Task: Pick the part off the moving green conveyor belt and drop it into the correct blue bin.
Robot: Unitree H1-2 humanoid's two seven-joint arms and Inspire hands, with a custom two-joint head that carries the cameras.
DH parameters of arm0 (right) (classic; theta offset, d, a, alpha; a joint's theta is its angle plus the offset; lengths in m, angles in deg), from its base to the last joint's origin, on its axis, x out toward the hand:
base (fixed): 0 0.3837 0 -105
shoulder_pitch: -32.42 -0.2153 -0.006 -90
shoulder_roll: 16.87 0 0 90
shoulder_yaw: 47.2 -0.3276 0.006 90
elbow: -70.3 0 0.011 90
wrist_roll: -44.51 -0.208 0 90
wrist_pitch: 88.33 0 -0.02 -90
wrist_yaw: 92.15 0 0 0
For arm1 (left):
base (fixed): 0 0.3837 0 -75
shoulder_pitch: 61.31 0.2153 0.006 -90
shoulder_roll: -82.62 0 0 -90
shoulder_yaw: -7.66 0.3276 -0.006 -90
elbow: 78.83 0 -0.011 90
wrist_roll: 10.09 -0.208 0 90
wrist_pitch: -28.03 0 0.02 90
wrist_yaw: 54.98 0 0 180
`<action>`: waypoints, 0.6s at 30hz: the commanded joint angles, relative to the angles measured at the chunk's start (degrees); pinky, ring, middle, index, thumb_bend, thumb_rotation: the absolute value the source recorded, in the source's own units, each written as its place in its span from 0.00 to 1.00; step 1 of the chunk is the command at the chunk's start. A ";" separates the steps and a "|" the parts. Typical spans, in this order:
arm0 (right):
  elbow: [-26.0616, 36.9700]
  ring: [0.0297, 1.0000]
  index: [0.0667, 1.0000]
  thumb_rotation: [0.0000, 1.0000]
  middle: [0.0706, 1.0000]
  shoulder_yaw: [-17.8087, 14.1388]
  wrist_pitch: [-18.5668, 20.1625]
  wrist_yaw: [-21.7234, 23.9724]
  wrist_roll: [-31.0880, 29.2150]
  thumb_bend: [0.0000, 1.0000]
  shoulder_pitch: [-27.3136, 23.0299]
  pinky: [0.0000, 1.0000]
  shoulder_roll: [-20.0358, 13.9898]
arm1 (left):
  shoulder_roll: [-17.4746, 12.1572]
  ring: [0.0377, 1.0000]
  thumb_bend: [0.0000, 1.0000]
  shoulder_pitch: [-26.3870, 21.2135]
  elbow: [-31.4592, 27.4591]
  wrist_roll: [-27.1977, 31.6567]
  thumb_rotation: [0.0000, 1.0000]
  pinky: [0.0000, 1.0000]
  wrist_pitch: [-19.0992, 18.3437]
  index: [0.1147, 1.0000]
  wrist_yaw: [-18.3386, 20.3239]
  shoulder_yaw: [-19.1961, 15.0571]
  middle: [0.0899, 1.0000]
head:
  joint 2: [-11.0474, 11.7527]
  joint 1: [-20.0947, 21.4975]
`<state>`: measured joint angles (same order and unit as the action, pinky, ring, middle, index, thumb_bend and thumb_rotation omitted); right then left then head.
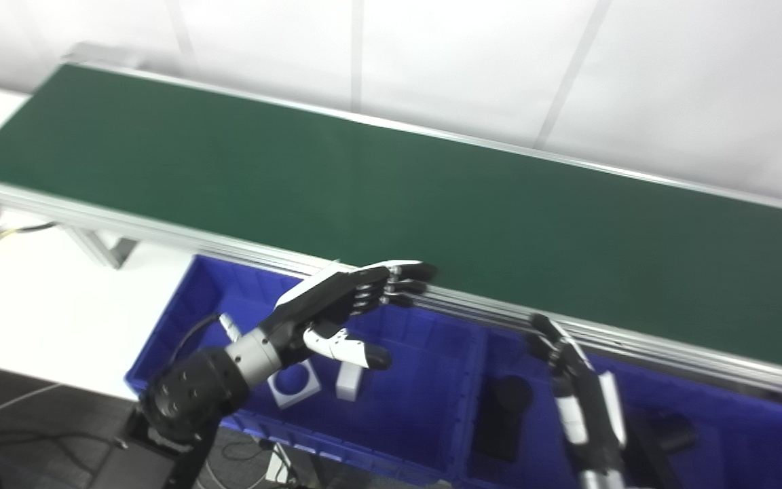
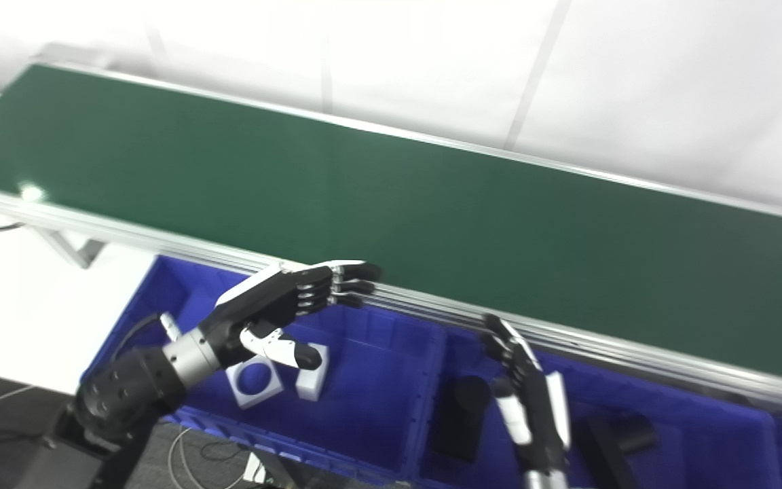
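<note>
— Left eye view: what is seen of the left hand (image 1: 337,305)?
— It is held flat above the left blue bin (image 1: 391,421), fingers (image 1: 398,282) stretched out together toward the conveyor's metal rail (image 1: 472,305), thumb apart; nothing is gripped.
— And the right hand (image 1: 578,380)?
— It is raised edge-on over the right blue bin (image 1: 737,435), fingers extended, nothing held.
— Where is the part located?
— No part is seen on the green conveyor belt (image 1: 391,183). Two white parts (image 1: 294,384) are lying in the left bin, and dark parts (image 1: 503,414) are lying in the right one, blurred.
</note>
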<state>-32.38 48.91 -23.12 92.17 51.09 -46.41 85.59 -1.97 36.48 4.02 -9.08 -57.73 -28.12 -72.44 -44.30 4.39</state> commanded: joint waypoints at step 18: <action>-10.48 0.82 0.82 0.94 0.87 11.89 -2.14 -14.92 1.71 0.87 -4.74 0.82 1.60 | 2.07 0.91 0.90 -2.61 16.94 -8.44 0.44 0.85 22.67 0.85 -11.24 7.76 0.92 | 10.59 15.19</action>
<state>-43.71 60.42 -23.15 78.31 52.94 -50.33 86.81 0.42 34.76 22.23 -17.37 -37.45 -37.94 -64.92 -33.66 19.60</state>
